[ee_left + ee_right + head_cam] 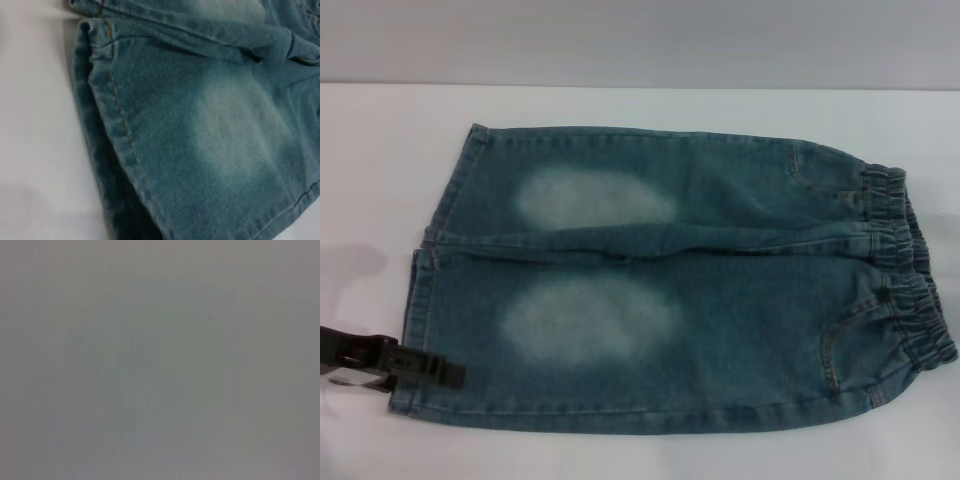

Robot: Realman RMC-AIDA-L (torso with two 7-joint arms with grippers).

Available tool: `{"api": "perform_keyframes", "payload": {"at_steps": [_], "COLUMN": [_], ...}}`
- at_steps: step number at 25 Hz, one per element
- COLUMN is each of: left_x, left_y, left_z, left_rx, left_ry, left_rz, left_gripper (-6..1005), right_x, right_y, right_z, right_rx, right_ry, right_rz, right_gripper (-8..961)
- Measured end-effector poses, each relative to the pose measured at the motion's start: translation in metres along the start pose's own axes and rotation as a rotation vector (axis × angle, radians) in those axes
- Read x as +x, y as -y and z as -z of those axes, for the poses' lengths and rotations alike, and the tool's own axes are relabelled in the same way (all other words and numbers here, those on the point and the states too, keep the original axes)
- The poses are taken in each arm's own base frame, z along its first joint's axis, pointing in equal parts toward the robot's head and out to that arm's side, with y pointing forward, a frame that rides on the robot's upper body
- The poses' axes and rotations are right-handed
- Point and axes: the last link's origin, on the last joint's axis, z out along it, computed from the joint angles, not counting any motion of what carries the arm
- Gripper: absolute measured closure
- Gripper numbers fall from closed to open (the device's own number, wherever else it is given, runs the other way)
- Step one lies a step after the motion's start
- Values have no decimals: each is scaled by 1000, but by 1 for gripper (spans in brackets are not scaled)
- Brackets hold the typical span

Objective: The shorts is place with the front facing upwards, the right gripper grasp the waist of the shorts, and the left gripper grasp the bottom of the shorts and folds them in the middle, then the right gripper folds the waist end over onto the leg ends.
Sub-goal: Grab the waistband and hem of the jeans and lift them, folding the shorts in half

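The blue-green denim shorts (720,300) lie flat on the white table, front up, with two pale oval patches. The ruffled elastic waist (905,265) is at the right. The straight stitched leg ends (420,300) are at the left. My left gripper (442,372) reaches in from the left edge and sits at the near leg's hem corner, over the denim. In the left wrist view that hem (115,135) and one pale patch (230,130) fill the picture. The right gripper is out of view; its wrist view shows only a blank grey surface.
The white table (380,170) extends around the shorts on every side, with a grey wall (640,40) behind its far edge. A crease (650,248) runs between the two legs.
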Motion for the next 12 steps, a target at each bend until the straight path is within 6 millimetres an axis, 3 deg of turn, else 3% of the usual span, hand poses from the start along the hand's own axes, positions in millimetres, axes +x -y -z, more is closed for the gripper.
{"api": "perform_keyframes", "payload": {"at_steps": [12], "left_x": [1], "left_y": [0], "left_z": [1], "left_rx": [9], "left_ry": [5], "left_rz": [3], "left_gripper": [247], "right_x": [0], "right_y": [2], "right_z": [0], "right_rx": [10], "right_ry": [-2], "right_rz": [-2], "right_gripper": [227]}}
